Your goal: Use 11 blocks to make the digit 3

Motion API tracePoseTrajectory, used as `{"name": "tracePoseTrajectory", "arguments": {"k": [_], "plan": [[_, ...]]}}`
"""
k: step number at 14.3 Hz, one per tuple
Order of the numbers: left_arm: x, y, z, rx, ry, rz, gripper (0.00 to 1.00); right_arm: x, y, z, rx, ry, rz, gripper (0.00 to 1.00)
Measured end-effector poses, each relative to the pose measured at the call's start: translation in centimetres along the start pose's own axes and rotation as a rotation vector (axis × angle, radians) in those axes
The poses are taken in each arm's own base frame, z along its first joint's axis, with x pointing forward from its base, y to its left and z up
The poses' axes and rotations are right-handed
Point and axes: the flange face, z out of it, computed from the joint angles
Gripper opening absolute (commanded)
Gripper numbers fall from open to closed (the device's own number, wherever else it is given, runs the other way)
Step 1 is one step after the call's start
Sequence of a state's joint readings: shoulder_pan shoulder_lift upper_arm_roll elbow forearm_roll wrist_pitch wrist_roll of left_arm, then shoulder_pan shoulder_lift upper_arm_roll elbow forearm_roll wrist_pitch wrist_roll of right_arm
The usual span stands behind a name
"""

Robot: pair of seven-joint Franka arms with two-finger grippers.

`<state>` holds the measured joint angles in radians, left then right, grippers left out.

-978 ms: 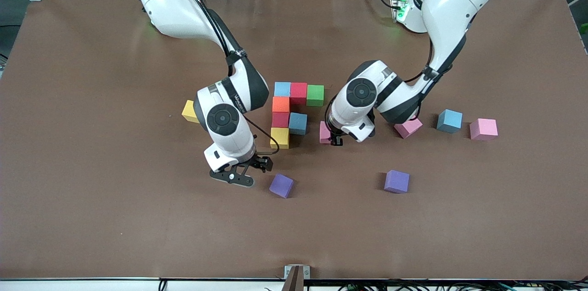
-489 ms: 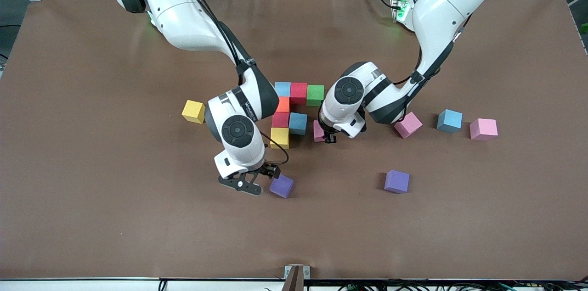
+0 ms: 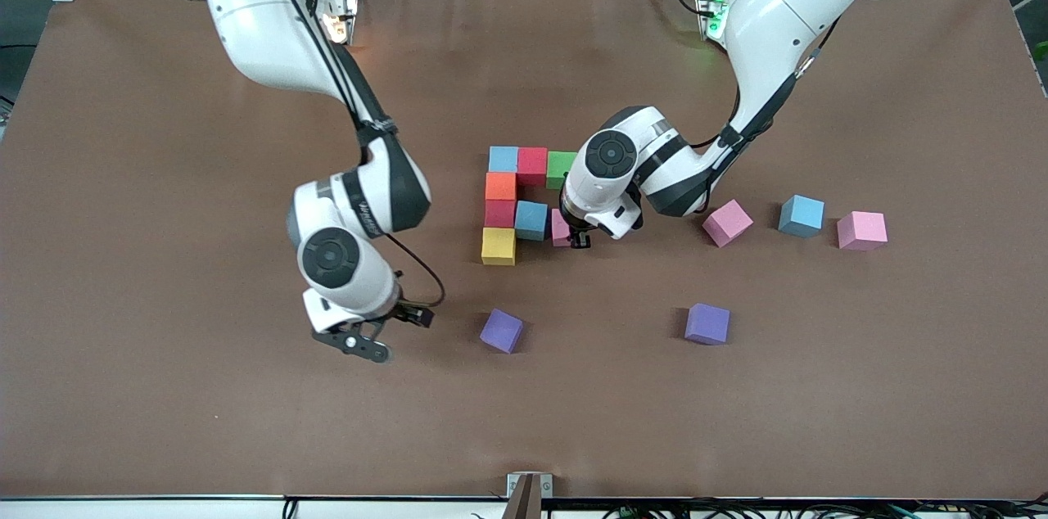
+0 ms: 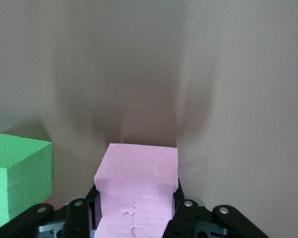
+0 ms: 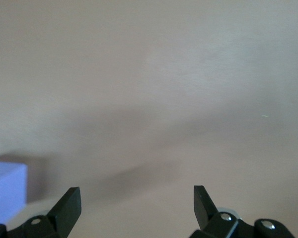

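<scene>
Left wrist view: pink block (image 4: pixel 137 186) between fingers (image 4: pixel 181 214).

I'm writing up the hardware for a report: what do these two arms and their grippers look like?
Both arms have glossy white rounded shells with black joint bands and round black caps, and thin black cables clipped along the forearms. The right gripper and left gripper are black, with flat black jaws fastened by silver screws.

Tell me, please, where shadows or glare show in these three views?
Front view: soft sheen on the table between the bases. Left wrist view: dark shadow streaks fan out above the pink block. Right wrist view: faint diagonal shadow bands, a purple block at the edge.
</scene>
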<state>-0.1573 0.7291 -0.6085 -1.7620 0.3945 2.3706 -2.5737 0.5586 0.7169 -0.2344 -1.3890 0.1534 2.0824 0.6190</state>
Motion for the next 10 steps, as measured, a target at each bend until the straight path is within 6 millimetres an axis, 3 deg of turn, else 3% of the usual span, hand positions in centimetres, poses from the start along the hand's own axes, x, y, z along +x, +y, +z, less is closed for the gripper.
{"name": "tracePoseTrajectory", "arguments": {"k": [6, 10], "plan": [[-0.3, -0.2, 0.1, -0.008, -0.014, 0.007, 0.28, -7.8, 9.4, -2.0, 0.022, -0.084, -0.007, 1.00], [-0.5, -0.6, 0.6, -0.006, -0.021, 0.014, 0.28, -12.4, 13.8, -0.7, 0.029, -0.085, -0.008, 1.00]]}}
